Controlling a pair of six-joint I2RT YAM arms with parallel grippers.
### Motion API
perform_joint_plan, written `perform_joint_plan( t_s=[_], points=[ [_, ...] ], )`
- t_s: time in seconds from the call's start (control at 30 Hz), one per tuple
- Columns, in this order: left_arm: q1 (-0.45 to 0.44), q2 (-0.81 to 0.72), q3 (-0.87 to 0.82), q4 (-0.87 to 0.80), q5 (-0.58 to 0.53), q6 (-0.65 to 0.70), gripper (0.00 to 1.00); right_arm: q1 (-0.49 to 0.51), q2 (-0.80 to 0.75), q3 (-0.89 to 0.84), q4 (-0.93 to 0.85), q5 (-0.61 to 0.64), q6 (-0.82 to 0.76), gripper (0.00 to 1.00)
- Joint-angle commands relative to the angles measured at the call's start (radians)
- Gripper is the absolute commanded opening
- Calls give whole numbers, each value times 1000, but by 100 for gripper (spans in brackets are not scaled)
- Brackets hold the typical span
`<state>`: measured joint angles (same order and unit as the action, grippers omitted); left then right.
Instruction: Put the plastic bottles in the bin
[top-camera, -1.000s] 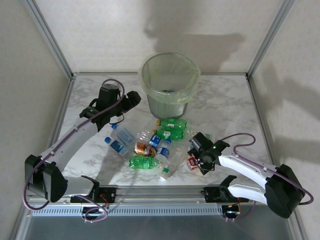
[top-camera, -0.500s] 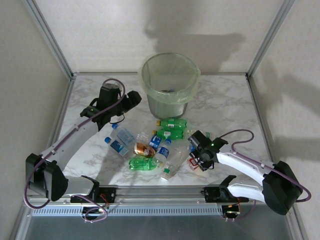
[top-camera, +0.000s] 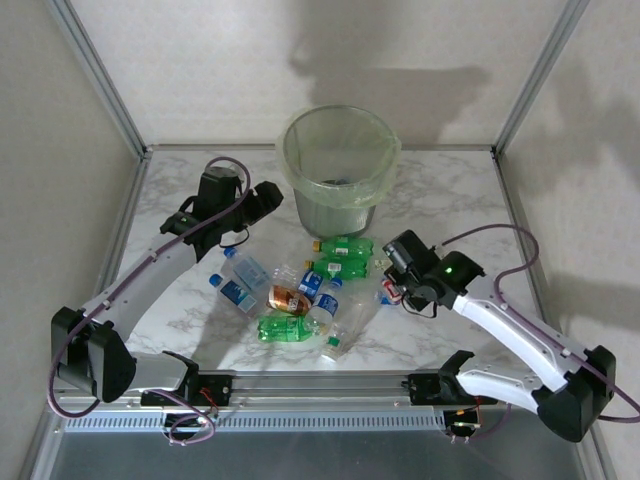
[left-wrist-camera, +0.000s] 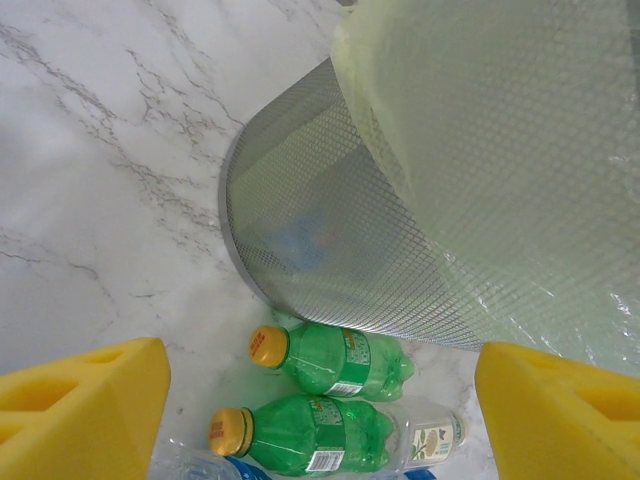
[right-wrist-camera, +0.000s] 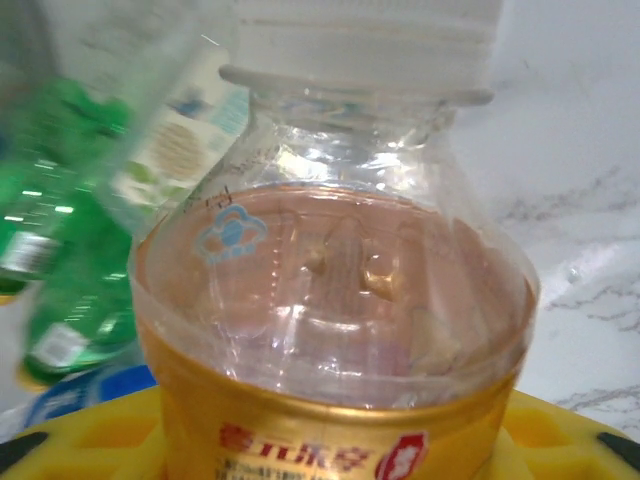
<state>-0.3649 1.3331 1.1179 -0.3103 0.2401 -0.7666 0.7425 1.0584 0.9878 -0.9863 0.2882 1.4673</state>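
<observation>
Plastic bottles (top-camera: 305, 290) are lying in a loose heap on the marble table (top-camera: 450, 200), near of centre, and roughly ten of them are waiting to be cleared. At the near edge of the heap a green bottle (top-camera: 285, 327) is lying on its side, with a clear bottle (top-camera: 338, 322) just to its right. At the right edge of the heap the right gripper (top-camera: 392, 290) is clamping a gold-labelled bottle (right-wrist-camera: 330, 300). The wrist view shows that bottle sitting between the yellow pads (right-wrist-camera: 70, 445), its white cap pointing away and the jaws drawn in against its body. The bottle is hanging clear of the table. Farther on, two green bottles (left-wrist-camera: 330, 360) with yellow caps are lying side by side, just near the foot of the bin (top-camera: 338, 212). The left gripper (top-camera: 268, 198) is hovering to the left of the bin with its jaws spread wide and nothing between them. The bin is standing upright at far centre, its pale liner (top-camera: 290, 160) folded over the rim. A bluish shape (left-wrist-camera: 300, 235) is showing faintly through the mesh wall, but whether it is a bottle cannot be told. In my judgement the task is sitting at an early stage: one bottle is in hand and not yet delivered, and nearly the whole heap is awaiting transfer.
</observation>
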Motion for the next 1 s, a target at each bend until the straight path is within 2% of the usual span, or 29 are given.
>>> perform_joint_plan(
  t_s=[0.0,0.13,0.3,0.43,0.77,0.97],
  points=[
    [-8,10,31,13,16,0,79,3,-27,100,-76,124,-74,47],
    [-9,2,25,7,17,1,79,4,-24,198,-44,158,-171,47],
    [-11,-16,13,1,14,0,79,3,-14,301,115,131,-369,48],
    [-11,-30,2,-1,6,0,79,2,48,433,130,139,-456,48],
    [-11,-35,-1,-6,8,6,79,-38,363,907,119,74,-652,47],
    [-12,-50,-3,-25,6,20,79,-99,517,1072,108,0,-712,47]
  ],
)
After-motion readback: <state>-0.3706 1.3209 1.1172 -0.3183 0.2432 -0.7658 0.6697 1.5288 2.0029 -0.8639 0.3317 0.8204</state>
